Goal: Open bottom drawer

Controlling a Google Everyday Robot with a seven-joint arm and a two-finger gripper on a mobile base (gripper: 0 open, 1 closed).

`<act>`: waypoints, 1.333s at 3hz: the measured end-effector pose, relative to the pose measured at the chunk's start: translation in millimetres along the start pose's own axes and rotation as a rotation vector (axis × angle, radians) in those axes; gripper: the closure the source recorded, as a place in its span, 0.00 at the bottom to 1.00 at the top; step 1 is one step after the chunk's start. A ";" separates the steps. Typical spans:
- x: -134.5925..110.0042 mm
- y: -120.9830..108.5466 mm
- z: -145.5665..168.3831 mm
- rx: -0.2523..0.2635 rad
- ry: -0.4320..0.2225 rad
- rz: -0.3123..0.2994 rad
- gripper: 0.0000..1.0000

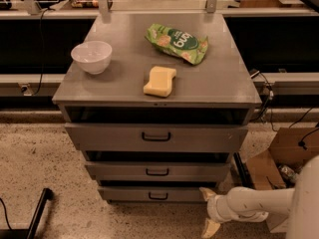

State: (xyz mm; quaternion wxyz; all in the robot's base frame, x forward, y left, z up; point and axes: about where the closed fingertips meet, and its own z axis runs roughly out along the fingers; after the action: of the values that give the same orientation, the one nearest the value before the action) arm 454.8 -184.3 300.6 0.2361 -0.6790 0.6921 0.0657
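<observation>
1. Hovering at the lower right of the frame, the end effector (pixel 209 211) had its fingers (pixel 207 193) spread apart and empty.
2. The bottom drawer (pixel 129 194) lay at lower centre, its handle (pixel 158 196) not gripped.
3. Approaching from the side, a finger might strike the drawer's corner and miss the small handle.

- The white rounded robot arm (pixel 259 203) stretches from the lower right edge toward the left, almost level.
- Its two-finger gripper (pixel 208 211) is low in the view, and the beige fingers (pixel 206 193) stand wide apart, one above the other.
</observation>
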 end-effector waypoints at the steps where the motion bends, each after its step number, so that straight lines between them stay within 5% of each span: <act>1: 1.4 2.8 36.3 0.004 0.035 -0.010 0.00; 4: 14.6 -21.4 81.6 0.081 0.075 -0.021 0.00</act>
State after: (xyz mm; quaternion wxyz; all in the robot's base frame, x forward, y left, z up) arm 495.4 -165.4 227.5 0.2379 -0.6781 0.6953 0.0096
